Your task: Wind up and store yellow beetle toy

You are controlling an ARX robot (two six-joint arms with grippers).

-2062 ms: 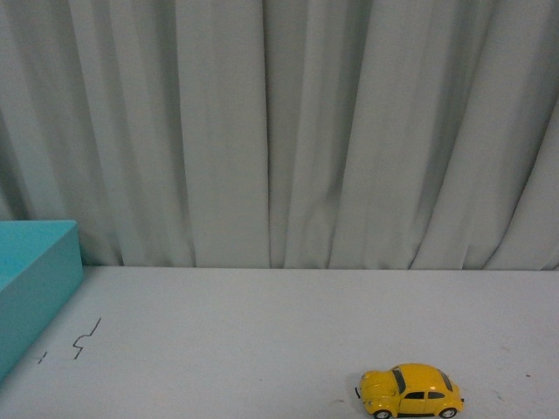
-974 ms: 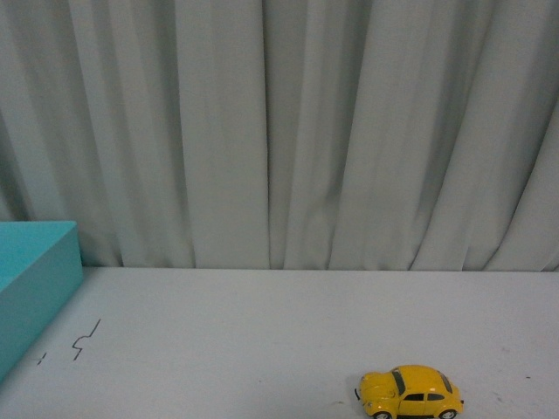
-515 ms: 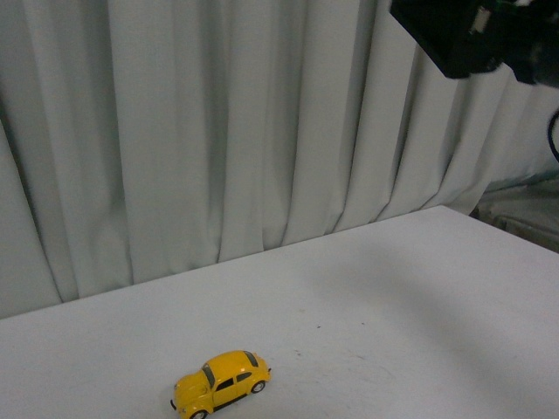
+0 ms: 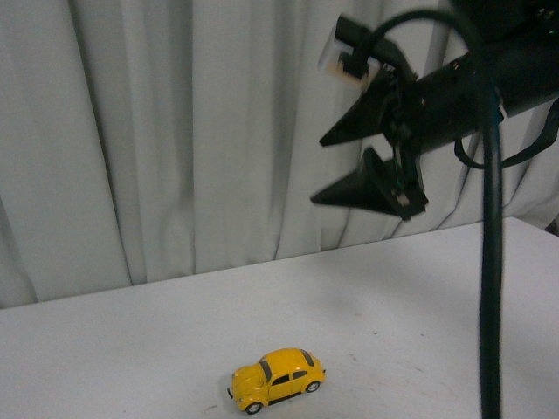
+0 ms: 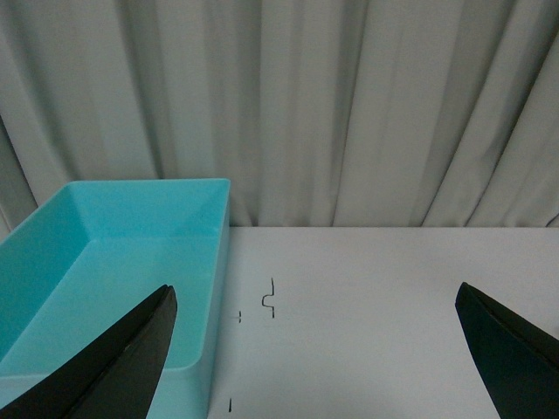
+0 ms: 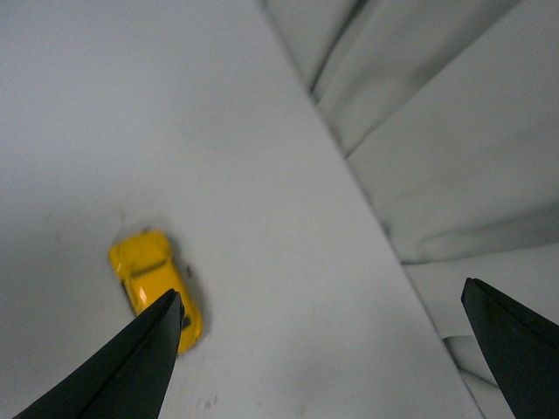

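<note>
The front view looks from the robot's body across the white table to the grey curtain, fairly level, with the right gripper high and near the lens. The left wrist view sits low over the tabletop and faces the same curtain between the spread fingers of the left gripper, with a teal box close by. The right wrist view looks steeply down from well above. It shares the yellow beetle toy and the surrounding table with the front view.
</note>
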